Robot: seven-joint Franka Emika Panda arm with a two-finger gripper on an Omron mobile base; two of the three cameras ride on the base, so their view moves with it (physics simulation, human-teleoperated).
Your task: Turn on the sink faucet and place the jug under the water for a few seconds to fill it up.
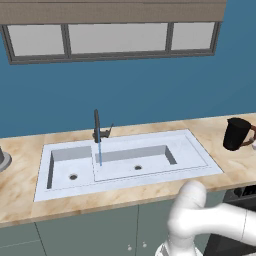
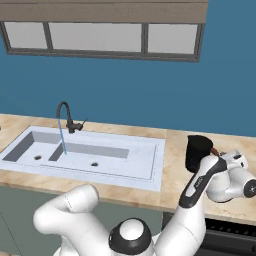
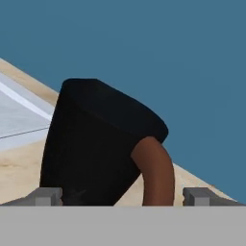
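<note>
The sink faucet (image 1: pixel 97 125) (image 2: pixel 63 113) stands behind the sink (image 1: pixel 196 150) (image 2: pixel 152 152), its lever angled out to the right. A thin blue stream of water (image 1: pixel 100 153) (image 2: pixel 62 138) falls from the spout into the basin. The black jug (image 1: pixel 235 134) (image 2: pixel 198 151) (image 3: pixel 91 144) stands upright on the counter to the right of the sink, its brown handle (image 3: pixel 156 170) turned away from the sink. My gripper (image 2: pixel 220 156) (image 3: pixel 122 197) is open right at that handle. In the hand view one fingertip shows on each side of the handle and part of the jug's body.
A beige stone counter (image 1: pixel 20 190) (image 2: pixel 175 192) runs along a blue wall under a window (image 1: pixel 117 37). A grey round object (image 1: pixel 2 159) sits at the counter's far left. A dark stove (image 1: pixel 245 192) (image 2: pixel 232 232) adjoins the counter on the right.
</note>
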